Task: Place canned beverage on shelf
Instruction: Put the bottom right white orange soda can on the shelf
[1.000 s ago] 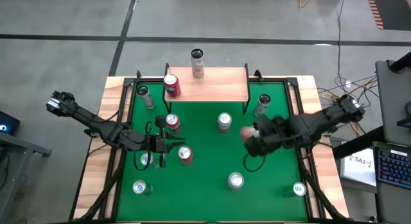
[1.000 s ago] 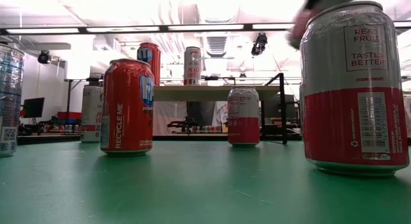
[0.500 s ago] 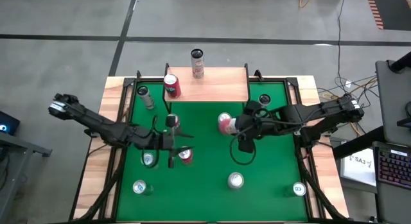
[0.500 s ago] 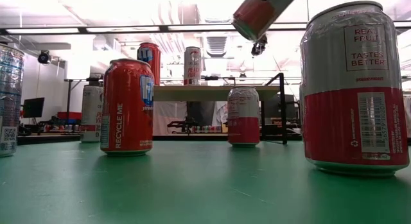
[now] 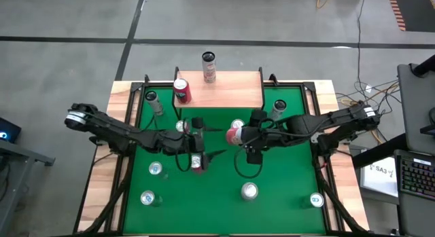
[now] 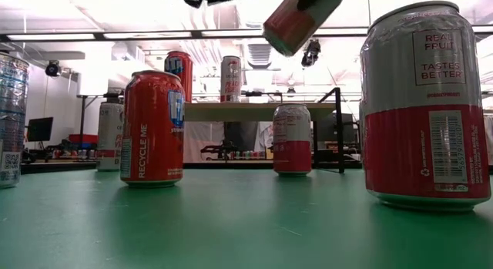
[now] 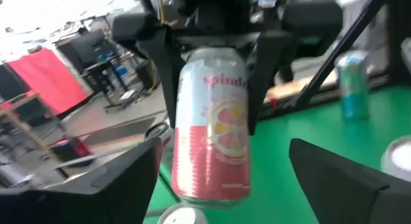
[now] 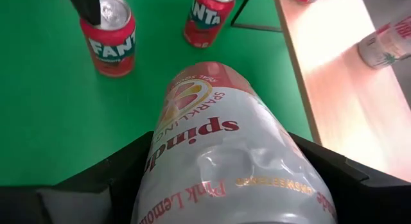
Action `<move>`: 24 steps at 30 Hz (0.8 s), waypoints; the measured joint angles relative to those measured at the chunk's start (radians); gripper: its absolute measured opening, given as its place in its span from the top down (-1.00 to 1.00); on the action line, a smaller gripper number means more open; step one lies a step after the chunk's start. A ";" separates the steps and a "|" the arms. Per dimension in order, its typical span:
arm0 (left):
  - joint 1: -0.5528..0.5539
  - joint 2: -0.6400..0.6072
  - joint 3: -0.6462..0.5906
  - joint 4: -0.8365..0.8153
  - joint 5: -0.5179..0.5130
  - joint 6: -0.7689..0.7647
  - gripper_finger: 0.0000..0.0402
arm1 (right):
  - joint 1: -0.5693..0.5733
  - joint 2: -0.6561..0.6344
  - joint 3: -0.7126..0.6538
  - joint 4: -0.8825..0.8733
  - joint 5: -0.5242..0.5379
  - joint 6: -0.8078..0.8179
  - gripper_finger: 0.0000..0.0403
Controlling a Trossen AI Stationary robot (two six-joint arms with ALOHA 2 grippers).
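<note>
- The right claw (image 5: pixel 239 136) is clamped on a pink-and-white Spindrift can (image 5: pixel 233 135), held in the air above the middle of the green tabletop (image 5: pixel 285 189); in the low view the can (image 6: pixel 296 18) hangs tilted, well clear of the surface.
- In the right wrist view the can (image 8: pixel 225 160) fills the space between the dark fingers (image 8: pixel 109 179), its printed side up.
- The left wrist view looks straight at the same can (image 7: pixel 212 131), gripped on both sides by the right arm's black fingers.
- The left claw (image 5: pixel 204 145) hovers just beside the held can with its jaws spread wide and nothing between them; a red Fanta can (image 5: pixel 197 163) stands on the tabletop right under it.
- The shelf (image 5: pixel 221 87) stands at the far edge of the tabletop, apart from the held can; it carries a red can (image 5: pixel 181 91) near its left end and a tall pale can (image 5: pixel 209 67) at its back edge.
- Against the frames from a moment earlier: the right claw with its can has travelled from the right part of the tabletop toward the middle and nearer the shelf.
- The left claw, then nearly closed and farther left, has moved rightward and opened out.
</note>
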 joint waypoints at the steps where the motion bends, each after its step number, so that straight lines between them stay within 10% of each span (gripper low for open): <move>1: 0.002 0.014 0.013 -0.005 -0.017 0.010 -0.66 | 0.000 0.005 0.000 0.000 0.000 0.000 -0.43; 24: 0.058 0.194 0.105 -0.053 0.006 -0.012 -0.69 | 0.000 0.017 0.000 0.026 -0.008 0.029 -0.43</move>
